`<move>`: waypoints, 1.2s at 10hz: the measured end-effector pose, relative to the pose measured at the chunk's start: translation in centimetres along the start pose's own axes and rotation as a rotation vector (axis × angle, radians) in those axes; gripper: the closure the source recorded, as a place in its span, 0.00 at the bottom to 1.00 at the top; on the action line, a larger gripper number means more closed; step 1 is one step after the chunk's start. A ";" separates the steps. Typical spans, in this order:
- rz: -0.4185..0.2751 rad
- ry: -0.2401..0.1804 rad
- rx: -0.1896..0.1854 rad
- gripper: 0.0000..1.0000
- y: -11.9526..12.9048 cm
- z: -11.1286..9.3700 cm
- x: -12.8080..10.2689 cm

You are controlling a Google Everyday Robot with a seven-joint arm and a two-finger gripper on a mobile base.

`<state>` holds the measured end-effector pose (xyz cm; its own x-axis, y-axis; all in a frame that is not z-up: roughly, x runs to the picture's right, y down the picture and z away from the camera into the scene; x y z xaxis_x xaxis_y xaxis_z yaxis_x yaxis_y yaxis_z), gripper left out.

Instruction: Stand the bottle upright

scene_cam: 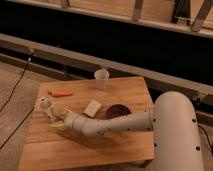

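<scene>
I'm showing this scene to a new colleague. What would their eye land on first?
The bulky white arm stretches from the right across the wooden table, with its gripper at the near-left, right beside the small clear bottle with a white cap. Further back are a white cup at the far edge, an orange object to the left and a dark round dish mid-table.

wooden surface (107,150) on a dull concrete-looking floor (11,92), dark wall (125,37) and a long grey ledge (50,53) behind it, dim warm light. gripper (58,120) sits near the surface's left edge.
</scene>
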<state>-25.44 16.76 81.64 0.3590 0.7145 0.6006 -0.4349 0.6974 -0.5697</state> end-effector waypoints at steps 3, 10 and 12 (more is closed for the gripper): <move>-0.078 0.114 0.020 0.30 -0.5 -4.0 -2.4; -0.483 0.368 0.204 0.30 -0.8 -16.4 -9.6; -0.577 0.454 0.220 0.30 -0.8 -19.4 -9.2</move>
<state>-12.36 10.70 65.65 0.8626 0.2264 0.4524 -0.2125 0.9737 -0.0821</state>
